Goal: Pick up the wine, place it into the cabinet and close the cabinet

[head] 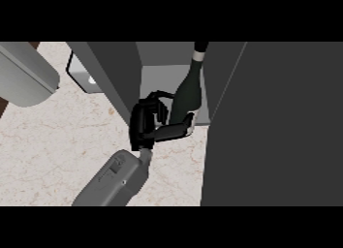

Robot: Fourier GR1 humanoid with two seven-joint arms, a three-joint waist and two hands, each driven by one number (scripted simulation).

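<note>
The wine bottle (189, 92) is dark with a pale band on its neck. It leans slightly, neck pointing away from me, inside the open front of the dark grey cabinet (110, 72), over the cabinet's light grey floor (160, 80). My left hand (147, 125) is curled round the bottle's lower part and hides its base. The hand's grey forearm (111, 183) rises from the lower edge. The cabinet door (282, 126) stands open as a large dark panel at the right. My right hand does not show.
A marbled beige counter (53, 145) spreads to the left and below the cabinet. A rounded grey shape (21, 72) fills the upper left corner. A small light grey object (84, 77) sits behind the cabinet's left wall.
</note>
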